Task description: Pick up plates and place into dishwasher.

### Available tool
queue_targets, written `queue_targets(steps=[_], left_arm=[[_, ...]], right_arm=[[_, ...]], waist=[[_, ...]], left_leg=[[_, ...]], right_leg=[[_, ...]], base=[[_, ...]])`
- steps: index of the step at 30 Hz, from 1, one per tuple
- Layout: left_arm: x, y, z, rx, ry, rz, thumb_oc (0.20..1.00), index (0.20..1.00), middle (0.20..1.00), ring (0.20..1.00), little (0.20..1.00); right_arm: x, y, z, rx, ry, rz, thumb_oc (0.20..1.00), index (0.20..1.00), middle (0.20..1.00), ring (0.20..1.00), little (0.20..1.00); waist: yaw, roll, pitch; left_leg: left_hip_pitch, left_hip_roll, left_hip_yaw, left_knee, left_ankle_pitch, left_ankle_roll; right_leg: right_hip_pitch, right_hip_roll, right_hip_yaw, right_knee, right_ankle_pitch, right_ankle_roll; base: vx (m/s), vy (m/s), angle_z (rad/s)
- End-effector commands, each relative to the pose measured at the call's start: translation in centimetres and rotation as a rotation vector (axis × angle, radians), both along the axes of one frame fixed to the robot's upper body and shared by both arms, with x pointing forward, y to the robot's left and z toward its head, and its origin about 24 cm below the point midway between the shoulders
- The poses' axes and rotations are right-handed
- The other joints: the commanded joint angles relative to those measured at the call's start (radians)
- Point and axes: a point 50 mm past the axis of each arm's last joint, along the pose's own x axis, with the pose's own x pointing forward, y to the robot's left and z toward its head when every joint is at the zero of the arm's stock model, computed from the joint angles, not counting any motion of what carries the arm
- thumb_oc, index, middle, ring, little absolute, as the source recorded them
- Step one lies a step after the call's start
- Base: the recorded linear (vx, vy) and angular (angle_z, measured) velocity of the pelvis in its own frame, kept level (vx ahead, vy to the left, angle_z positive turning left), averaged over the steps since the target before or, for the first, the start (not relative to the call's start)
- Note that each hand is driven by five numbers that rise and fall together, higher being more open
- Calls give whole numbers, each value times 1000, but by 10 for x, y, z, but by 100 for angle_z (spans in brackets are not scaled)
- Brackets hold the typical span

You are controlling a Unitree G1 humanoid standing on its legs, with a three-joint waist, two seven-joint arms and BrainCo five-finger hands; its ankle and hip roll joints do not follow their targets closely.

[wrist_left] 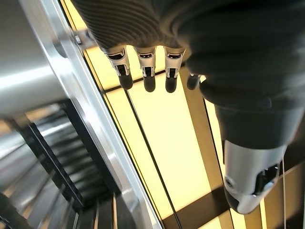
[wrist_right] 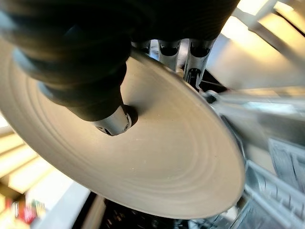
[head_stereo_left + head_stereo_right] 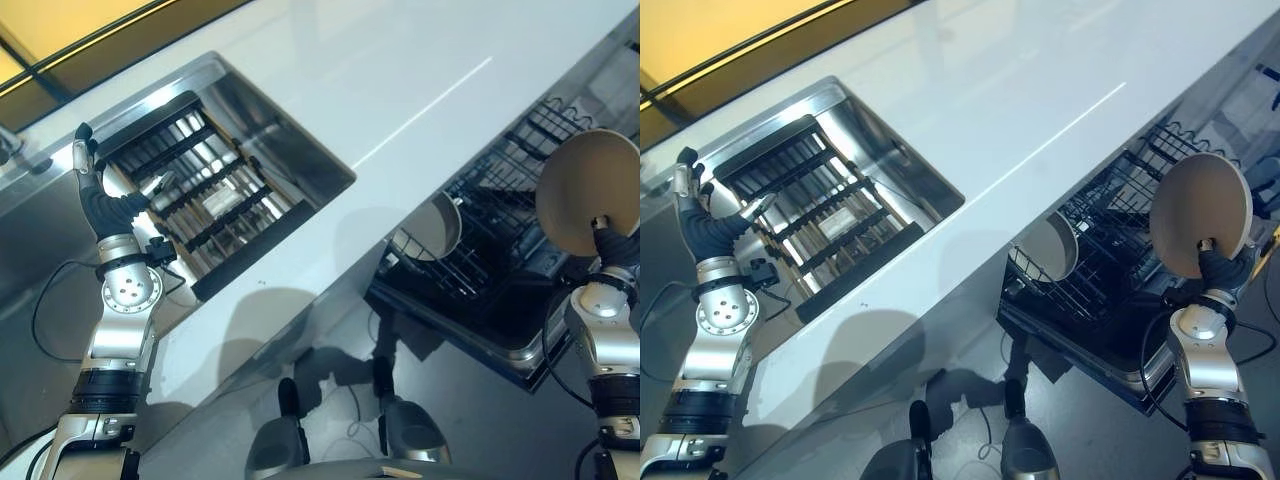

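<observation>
Now my right hand [image 3: 1218, 268] pinches a round, matte beige plate [image 3: 1200, 212] by its lower rim, thumb on the face and fingers behind, holding it upright at the right of the frame. It hangs above the black wire dishwasher rack [image 3: 1110, 260], where another plate [image 3: 1052, 248] already stands on edge down and to the left. At far left, my left hand [image 3: 92, 185] moves with fingers straight by the steel sink [image 3: 270, 120] in the white desk [image 3: 420, 70].

Second plate [image 3: 436, 226] half behind counter [image 3: 400, 100]
</observation>
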Motion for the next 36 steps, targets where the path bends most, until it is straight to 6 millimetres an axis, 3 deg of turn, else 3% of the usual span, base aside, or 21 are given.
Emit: queue_targets(steps=[1, 7, 10, 12, 14, 17, 20, 27, 36], left_arm=[[0, 11, 22, 85, -36, 8, 1000, 1000, 1000, 1000, 1000], [2, 16, 48, 119, -90, 13, 1000, 1000, 1000, 1000, 1000], [7, 18, 53, 132, -90, 2, 1000, 1000, 1000, 1000, 1000], [10, 15, 54, 150, -92, -25, 1000, 1000, 1000, 1000, 1000], [10, 13, 59, 162, -111, -19, 1000, 1000, 1000, 1000, 1000], [11, 15, 68, 151, -154, 30, 1000, 1000, 1000, 1000, 1000], [10, 23, 76, 141, -173, 50, 1000, 1000, 1000, 1000, 1000], [7, 24, 77, 164, -177, 33, 1000, 1000, 1000, 1000, 1000], [8, 19, 84, 187, -200, 36, 1000, 1000, 1000, 1000, 1000]], right_arm=[[3, -10, 30, -221, 37, -11, 200, 200, 200, 200, 200], [5, -19, 31, -259, 95, -38, 200, 200, 200, 200, 200], [-2, -22, 22, -246, 117, -30, 200, 200, 200, 200, 200], [-10, -22, 7, -241, 147, -20, 200, 200, 200, 200, 200], [-3, -15, 6, -242, 138, 8, 200, 200, 200, 200, 200], [23, -8, 30, -265, 112, 56, 200, 200, 200, 200, 200], [34, -4, 47, -274, 85, 75, 200, 200, 200, 200, 200], [31, -9, 56, -284, 56, 61, 200, 200, 200, 200, 200], [29, -21, 90, -406, 22, -36, 200, 200, 200, 200, 200]], waist=[[5, -55, -49], [16, -45, 0], [-4, -42, 17], [-21, -55, 23], [-22, -56, 52], [-5, -51, 90], [8, -45, 119], [25, -28, 140], [7, 10, 160]], left_leg=[[-94, -44, 12, 167, -53, 38], [-116, -73, 1, 127, -37, 57], [-141, -81, -33, 148, -42, 70], [-150, -100, -60, 166, -57, 79], [-156, -90, -60, 173, -64, 75], [-191, -70, -41, 195, -72, 60], [-240, -42, -46, 226, -64, 47], [-266, -8, -68, 173, 0, 16], [-283, 17, -69, 121, 50, -6]], right_leg=[[-44, 1, 21, 157, -93, 4], [-92, 19, 25, 233, -131, 1], [-160, 30, 89, 331, -156, 2], [-182, -21, 129, 320, -118, 35], [-212, -72, 149, 300, -71, 74], [-215, -85, 143, 232, -39, 72], [-218, -61, 136, 215, -44, 57], [-208, -24, 63, 181, -60, 23], [-265, -3, 32, 205, -68, 7]], base=[[-8, 76, 10], [-125, 63, 3], [-30, -93, 19], [0, -297, 79], [-90, -265, 57], [-160, -237, -14], [-116, -280, -15], [-24, -190, 1], [-13, -82, 8]])
